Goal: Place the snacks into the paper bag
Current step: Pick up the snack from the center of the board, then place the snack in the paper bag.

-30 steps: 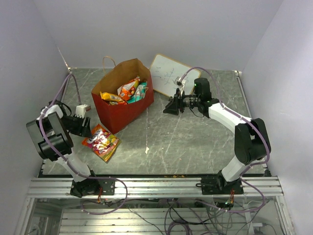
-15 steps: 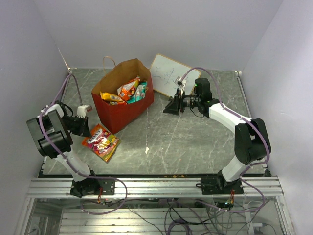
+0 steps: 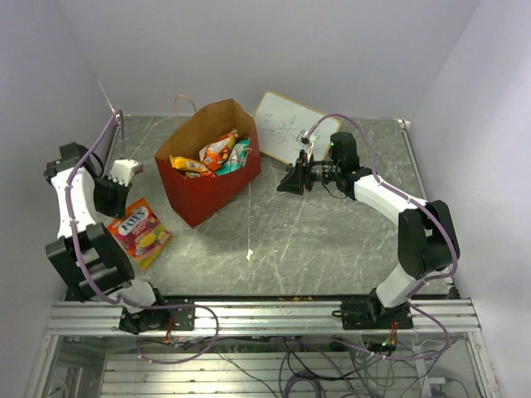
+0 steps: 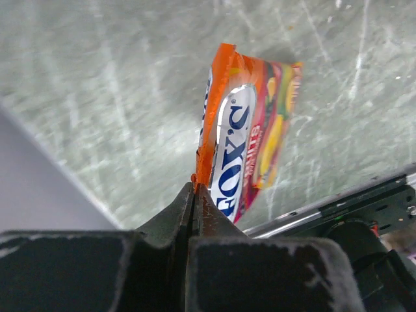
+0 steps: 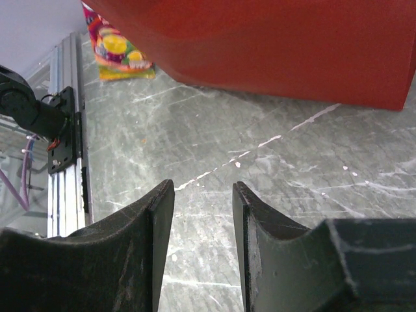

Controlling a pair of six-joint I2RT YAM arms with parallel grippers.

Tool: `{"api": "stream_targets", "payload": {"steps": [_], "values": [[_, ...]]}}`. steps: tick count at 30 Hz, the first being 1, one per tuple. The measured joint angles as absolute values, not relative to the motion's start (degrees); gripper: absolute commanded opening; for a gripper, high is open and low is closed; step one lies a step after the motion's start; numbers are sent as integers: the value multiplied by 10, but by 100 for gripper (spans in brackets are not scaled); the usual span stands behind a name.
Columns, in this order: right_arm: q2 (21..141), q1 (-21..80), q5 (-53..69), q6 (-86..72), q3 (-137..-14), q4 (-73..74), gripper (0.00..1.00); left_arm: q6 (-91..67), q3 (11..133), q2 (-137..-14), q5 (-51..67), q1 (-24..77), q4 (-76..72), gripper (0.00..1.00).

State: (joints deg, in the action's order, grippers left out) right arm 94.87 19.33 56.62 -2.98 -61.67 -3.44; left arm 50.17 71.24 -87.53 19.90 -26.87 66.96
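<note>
the left fingers (image 4: 185, 207) are pressed fully together on the crimped edge of an orange packet (image 4: 248, 140) printed with fruit pictures and the letters "fox's", so the packet hangs edge-on from the pinch over the grey marbled counter (image 3: 332, 240); whether its far end touches the counter cannot be told. in the top view this packet (image 3: 138, 230) sits at about 8 o'clock from the paper bag (image 3: 207, 197), near the counter's left edge and apart from the bag. the bag stands upright and open at about 11 o'clock from the counter's middle, red outside and brown inside, with one thin loop handle at its far rim. other snacks (image 3: 217, 152) are already inside it: orange, yellow and teal packets showing above the near wall. a white board (image 3: 286, 127) leans at about 2 o'clock from the bag, just beside its far corner. the right fingers (image 5: 160, 224) are at about 3 o'clock from the bag, pointing toward its red wall, parted by a moderate gap and holding nothing, only bare counter showing between them.
</note>
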Motion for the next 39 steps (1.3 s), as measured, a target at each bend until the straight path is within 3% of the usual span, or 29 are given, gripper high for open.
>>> {"api": "stream_targets", "payload": {"steps": [10, 23, 30, 39], "values": [[949, 193, 566, -19, -617, -25, 41, 477, 955, -812, 147, -269, 761, 7], [955, 190, 566, -10, -617, -18, 41, 296, 1286, -795, 243, -252, 732, 7], [955, 186, 565, -10, -617, -18, 41, 153, 1317, -800, 321, -205, 631, 7], [955, 183, 561, -11, -617, -18, 41, 65, 1318, -881, 296, -78, 553, 7]]}}
